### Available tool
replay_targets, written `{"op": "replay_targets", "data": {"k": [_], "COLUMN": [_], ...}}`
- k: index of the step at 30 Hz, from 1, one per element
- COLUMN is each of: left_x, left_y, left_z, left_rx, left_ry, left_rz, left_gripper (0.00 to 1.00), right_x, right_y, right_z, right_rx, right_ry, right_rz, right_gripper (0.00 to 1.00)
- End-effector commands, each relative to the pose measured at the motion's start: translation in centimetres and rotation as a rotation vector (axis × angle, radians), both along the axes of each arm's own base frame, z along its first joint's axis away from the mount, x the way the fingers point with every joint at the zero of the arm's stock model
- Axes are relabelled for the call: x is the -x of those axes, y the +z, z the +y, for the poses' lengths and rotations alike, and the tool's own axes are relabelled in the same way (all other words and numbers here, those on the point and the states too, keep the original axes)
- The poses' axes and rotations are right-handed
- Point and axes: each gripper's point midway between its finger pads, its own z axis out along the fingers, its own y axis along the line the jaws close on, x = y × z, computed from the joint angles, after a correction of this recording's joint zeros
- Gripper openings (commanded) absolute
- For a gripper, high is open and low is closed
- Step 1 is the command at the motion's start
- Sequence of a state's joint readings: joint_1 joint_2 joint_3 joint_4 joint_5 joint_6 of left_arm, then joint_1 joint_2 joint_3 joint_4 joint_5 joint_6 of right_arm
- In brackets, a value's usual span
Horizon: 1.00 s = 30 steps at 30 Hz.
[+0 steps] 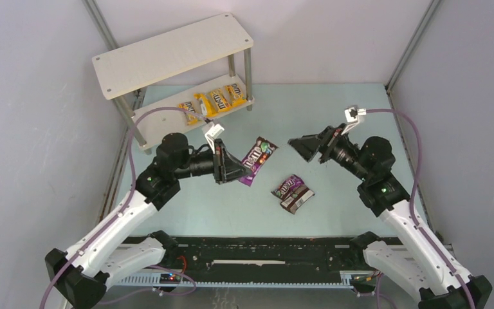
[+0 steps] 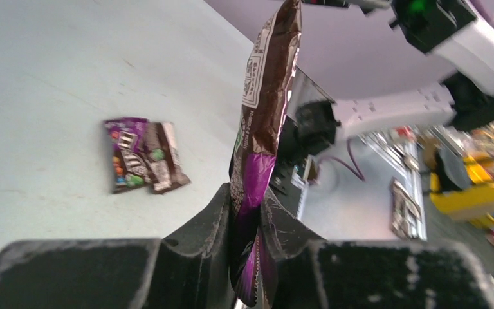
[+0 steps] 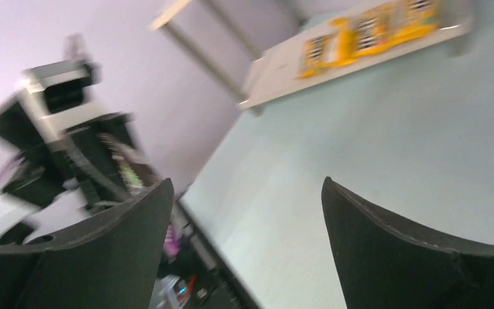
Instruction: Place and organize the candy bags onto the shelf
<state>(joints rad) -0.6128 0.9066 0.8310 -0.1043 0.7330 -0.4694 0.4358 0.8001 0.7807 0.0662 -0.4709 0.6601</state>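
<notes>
Here the left gripper (image 1: 237, 171) pinches a purple candy bag (image 1: 259, 156), hiding its bottom end. At its three o'clock the right gripper (image 1: 301, 149) gapes wide, its own view blurry.

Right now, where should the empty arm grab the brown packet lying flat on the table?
Probably take the brown packet by its free edge, farthest from the neighbouring purple packet, coming down from above on the right gripper's side: it lies flat, and its opposite edge meets that packet.
</notes>
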Motion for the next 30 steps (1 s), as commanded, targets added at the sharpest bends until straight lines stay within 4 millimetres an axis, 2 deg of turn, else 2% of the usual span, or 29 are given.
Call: {"op": "replay_targets", "data": {"k": [1,4,6,9,14,18,22,24,26,30], "left_x": [-3.9,-6.6,-8.6,-11.6,-18.1,-24.5,-30.6,-33.1,-34.9,-38.1], "left_y": [2.9,5.7,8.0,11.9,16.2,17.8,18.5,19.1,20.5,20.8], "left_z": [2.1,3.7,5.1,7.1,8.9,9.3,9.2,9.1,9.4,9.9], "left_rx": [-0.047,-0.043,-0.029,0.028,0.215,0.399,0.499,0.522,0.555,0.570], "left_ry": [0.265,0.433,0.554,0.723,0.857,0.894,0.912,0.918,0.928,0.981], "left_rz": [-0.081,-0.110,-0.128,-0.124,-0.036,0.102,0.170,0.181,0.169,0.155], "left_gripper": [0.18,0.16,0.16,0.19,0.18,0.18,0.19,0.18,0.17,0.18], "right_x": [-6.5,-10.3,-12.2,-14.1,-14.7,-14.8,-15.0,-15.2,-15.4,-15.8], "right_y": [-1.7,-4.0,-6.1,-9.1,-14.7,-15.5,-15.7,-16.1,-16.5,-17.1], "right_z": [-5.7,-9.0,-10.3,-10.7,-9.6,-9.1,-9.3,-9.7,-10.1,-10.5], "right_rx": [0.129,0.183,0.203,0.223,0.313,0.284,0.285,0.289,0.275,0.243], "right_ry": [-0.405,-0.601,-0.663,-0.674,-0.594,-0.542,-0.543,-0.549,-0.546,-0.533], "right_rz": [-0.034,-0.033,-0.002,0.030,0.055,0.058,0.060,0.072,0.093,0.124], "right_gripper": [0.94,0.94,0.94,0.94,0.94,0.94,0.94,0.94,0.94,0.94]}}
